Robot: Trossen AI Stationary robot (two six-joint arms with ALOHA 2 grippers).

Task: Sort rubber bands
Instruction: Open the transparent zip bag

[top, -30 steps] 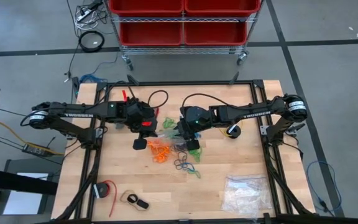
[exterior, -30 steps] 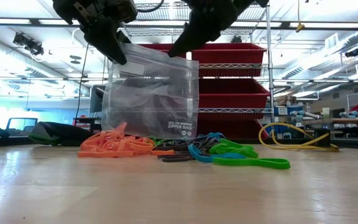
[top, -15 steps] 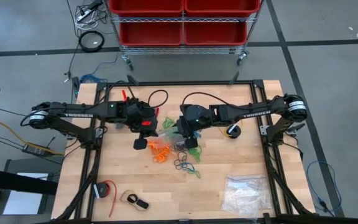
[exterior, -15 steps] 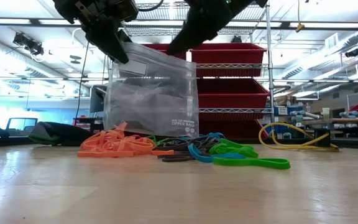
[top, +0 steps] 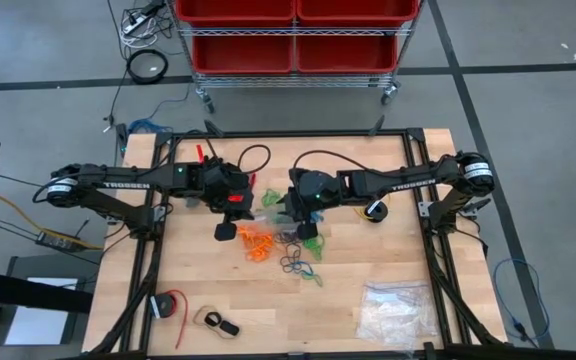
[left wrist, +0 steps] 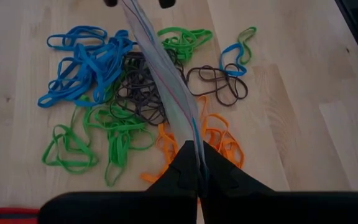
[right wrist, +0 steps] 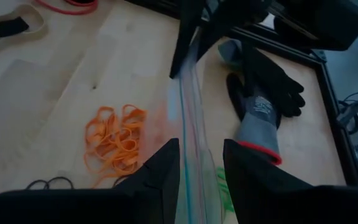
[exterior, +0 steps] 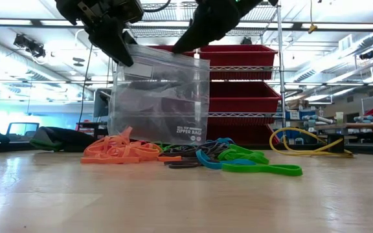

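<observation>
A: Wooden table (top: 368, 262); red bins (exterior: 238, 55) on a rack behind; rubber bands (top: 280, 245) heaped mid-table, orange to the left, green, blue and black to the right.
B: Grippers?
A: Left gripper (left wrist: 196, 163) pinched tight on the zipper bag's (exterior: 160, 97) top edge; right gripper (right wrist: 201, 163) straddles that edge, fingers narrowly parted; bag hangs over the bands.

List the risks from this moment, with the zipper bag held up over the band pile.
1. The right gripper straddles the zipper bag's rim with fingers apart; the bag could slip and hang from the left gripper alone.
2. The bag's bottom edge hangs just above the rubber bands; lowering or swinging it could scatter the piles.
</observation>
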